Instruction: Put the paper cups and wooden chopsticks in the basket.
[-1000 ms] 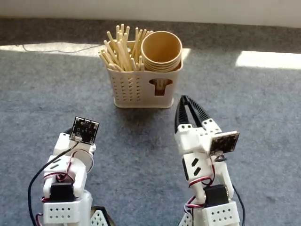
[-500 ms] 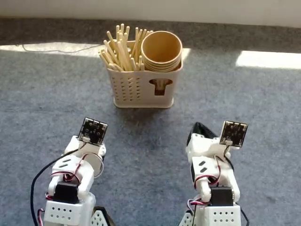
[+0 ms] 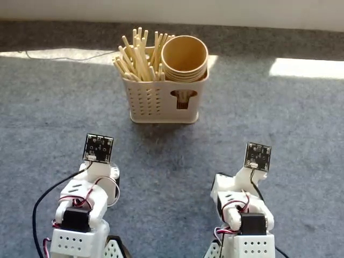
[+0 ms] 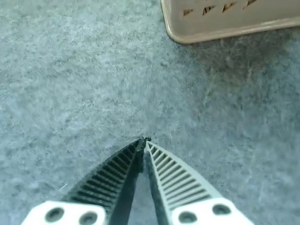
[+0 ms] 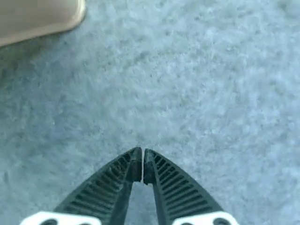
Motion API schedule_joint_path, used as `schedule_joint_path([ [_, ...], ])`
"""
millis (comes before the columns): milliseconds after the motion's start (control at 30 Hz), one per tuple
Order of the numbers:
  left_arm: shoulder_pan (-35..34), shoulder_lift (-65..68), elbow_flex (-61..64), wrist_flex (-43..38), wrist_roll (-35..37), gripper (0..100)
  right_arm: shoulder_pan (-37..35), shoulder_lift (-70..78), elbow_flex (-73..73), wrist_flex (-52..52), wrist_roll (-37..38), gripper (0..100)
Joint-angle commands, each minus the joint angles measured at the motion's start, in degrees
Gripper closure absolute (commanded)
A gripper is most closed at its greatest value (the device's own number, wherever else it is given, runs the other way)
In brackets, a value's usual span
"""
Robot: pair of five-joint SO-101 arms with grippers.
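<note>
A cream perforated basket (image 3: 161, 99) stands upright at the back middle of the grey carpet. Several wooden chopsticks (image 3: 138, 56) stick up from its left half, and stacked paper cups (image 3: 184, 56) fill its right half. Both arms are folded back at the front edge, well short of the basket. My left gripper (image 4: 144, 140) is shut with nothing in it, pointing down at bare carpet, with the basket's base (image 4: 225, 23) farther off. My right gripper (image 5: 139, 152) is shut and empty too, over carpet, with a corner of the basket (image 5: 37, 16) beyond it.
Grey carpet (image 3: 279, 118) covers the whole work area, with sunlit patches at the back. A thin cable (image 3: 59, 54) lies on the carpet at the back left. The two arm bases (image 3: 80, 226) stand at the front edge.
The right arm has pulled back from near the basket and folded down toward its base. The left arm shifted only slightly. Basket, cups and chopsticks have not moved.
</note>
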Motion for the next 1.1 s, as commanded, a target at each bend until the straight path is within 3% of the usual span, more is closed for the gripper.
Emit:
schedule_joint_path([
  [0,1.0,-0.3,1.1,1.3,-0.4,99,0.6,-0.4,8.2,1.9,-0.3,97.5],
  [100,0.8,-0.3,1.1,2.1,-0.6,99,0.6,-0.4,8.2,2.3,-0.4,97.5],
  [367,0.6,-0.4,1.1,13.6,-0.6,99,0.6,-0.4,8.2,3.1,-0.6,97.5],
  [1067,0.7,-0.4,1.1,13.6,-0.6,99,0.6,-0.4,8.2,3.1,-0.4,97.5],
])
